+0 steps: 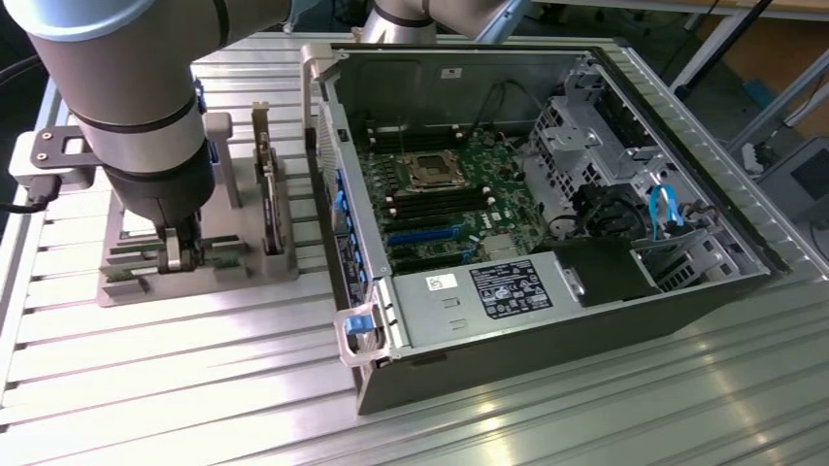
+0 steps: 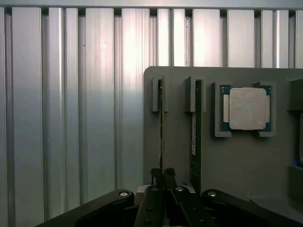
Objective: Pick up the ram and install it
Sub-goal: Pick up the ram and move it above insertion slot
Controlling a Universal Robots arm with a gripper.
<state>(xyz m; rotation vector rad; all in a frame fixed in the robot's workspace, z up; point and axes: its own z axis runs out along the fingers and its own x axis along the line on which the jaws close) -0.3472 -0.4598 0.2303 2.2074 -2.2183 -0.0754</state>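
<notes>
The ram [image 2: 162, 137] is a thin green stick standing on edge in a slot of the grey holder [image 2: 177, 156]. My gripper [image 2: 164, 176] is down over the stick's middle, its two dark fingers [image 2: 169, 176] pinched against both faces. In the exterior view the gripper [image 1: 179, 254] reaches down into the holder [image 1: 194, 286] at the exterior view's left, beside the open computer case [image 1: 545, 320]. The motherboard [image 1: 447, 199] with its long memory slots lies exposed inside the case.
A second green stick [image 2: 195, 142] stands in the neighbouring slot, and a square silver processor chip [image 2: 247, 109] sits in a pocket beyond it. A dark upright card [image 1: 268, 194] stands in the holder between the arm and the case. Everything rests on a ribbed aluminium table [image 1: 194, 388].
</notes>
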